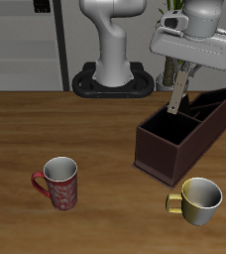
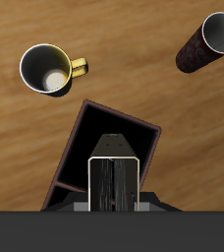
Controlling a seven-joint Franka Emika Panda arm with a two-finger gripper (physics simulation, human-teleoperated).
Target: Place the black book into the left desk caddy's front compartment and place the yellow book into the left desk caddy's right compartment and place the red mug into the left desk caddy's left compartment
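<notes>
A warm brown wooden table with visible plank grain fills the foreground, evenly lit with only soft shadows. Behind its back edge stands a pale grey shelving unit with horizontal shelves, dark gaps between them. Further along the back there's a glimpse of a green potted plant against a light wall. From above, the same wood grain runs diagonally.

text: none legible | labels: none | brands: none | numbers/signs: none on any surface
</notes>
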